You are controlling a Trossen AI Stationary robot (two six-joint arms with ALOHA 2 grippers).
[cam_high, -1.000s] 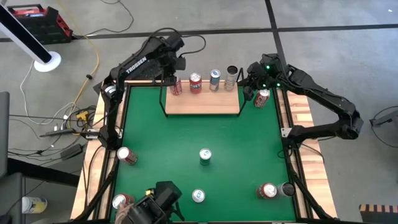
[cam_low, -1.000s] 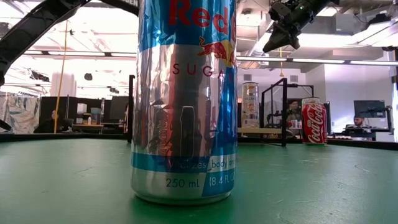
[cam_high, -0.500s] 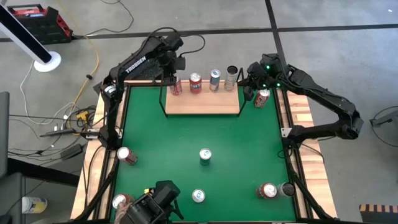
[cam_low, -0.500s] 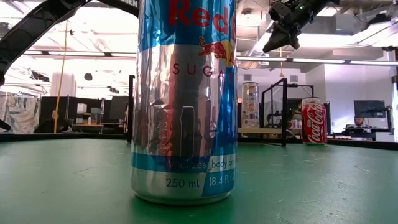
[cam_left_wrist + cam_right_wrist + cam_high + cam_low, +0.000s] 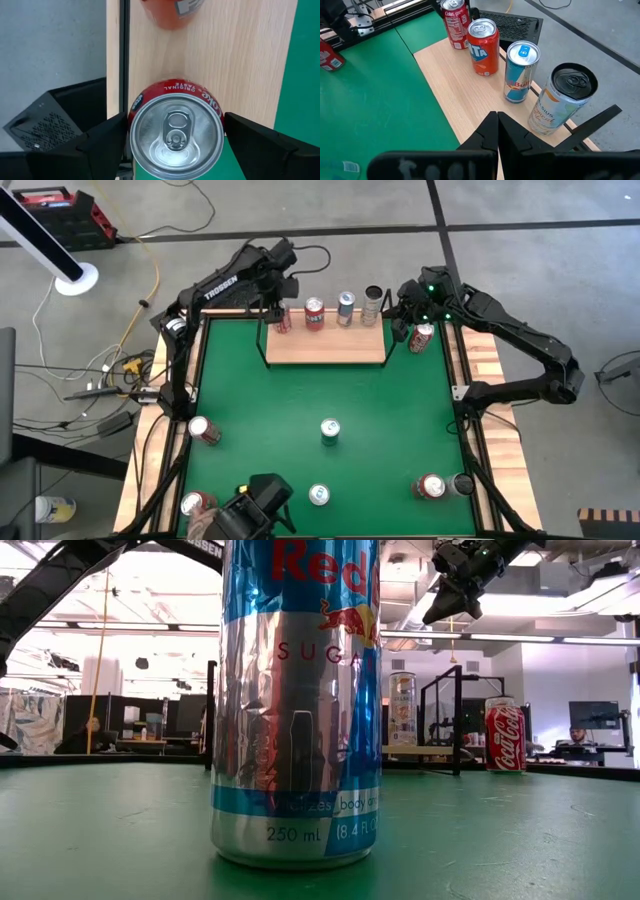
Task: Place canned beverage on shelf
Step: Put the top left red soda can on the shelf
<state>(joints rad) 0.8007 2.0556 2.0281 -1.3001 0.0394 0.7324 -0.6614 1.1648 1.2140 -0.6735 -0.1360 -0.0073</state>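
High view, looking straight down: a green bench (image 5: 330,395) edged with light wood. At its far side stands the shelf (image 5: 325,345), a flat light-wood board with thin black wire ends. Four cans stand in a row along the shelf's far edge: a red cola can (image 5: 283,319) at the left end, next a red-orange can (image 5: 314,313), then a blue and silver can (image 5: 346,309), then a pale can with a dark top (image 5: 372,306).

The left gripper (image 5: 275,300) hangs directly over the red cola can. In the left wrist view its jaws stand open, one dark finger (image 5: 102,145) on each side of the can's silver top, neither clearly touching it.

The right gripper (image 5: 402,320) hovers just past the shelf's right end, its jaws closed and empty; a red can (image 5: 422,337) stands on the bench just beside it.

More cans are scattered on the near half of the bench, all upright. One blue and silver can (image 5: 296,700) stands close to the low camera and fills much of that view.
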